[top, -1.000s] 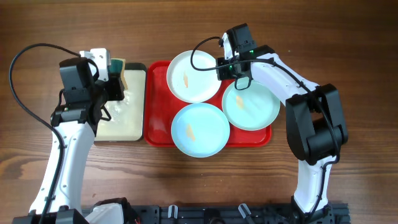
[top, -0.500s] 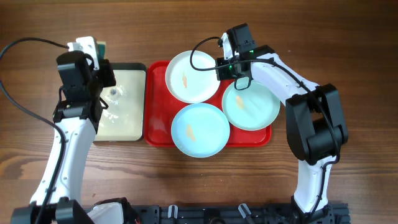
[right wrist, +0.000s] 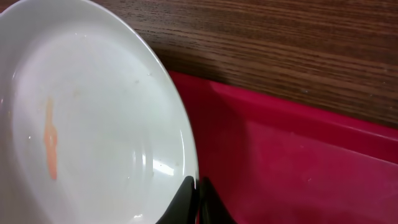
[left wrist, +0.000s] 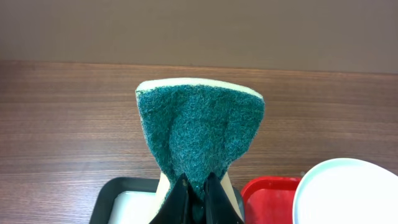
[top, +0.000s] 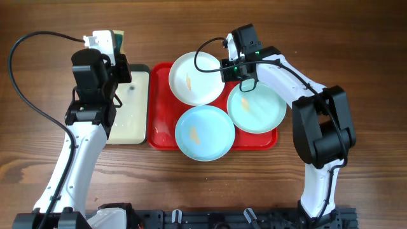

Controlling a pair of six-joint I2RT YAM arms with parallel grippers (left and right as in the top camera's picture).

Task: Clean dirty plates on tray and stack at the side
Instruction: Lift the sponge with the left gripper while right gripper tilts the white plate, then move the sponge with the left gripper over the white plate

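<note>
Pinching the rim of the white plate [right wrist: 93, 124], the right gripper [right wrist: 198, 193] seemingly steadies it for scrubbing; the left gripper [left wrist: 194, 186] clamps a scouring sponge [left wrist: 199, 130].

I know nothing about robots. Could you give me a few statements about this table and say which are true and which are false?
1. The left hand holds a green-faced sponge. True.
2. The red tray carries two plates. False: it carries three, a white plate and a pale blue plate and a pale green one.
3. The white plate is spotless. False: an orange smear marks it.
4. The right hand is pinched shut on the white plate's rim. True.
</note>
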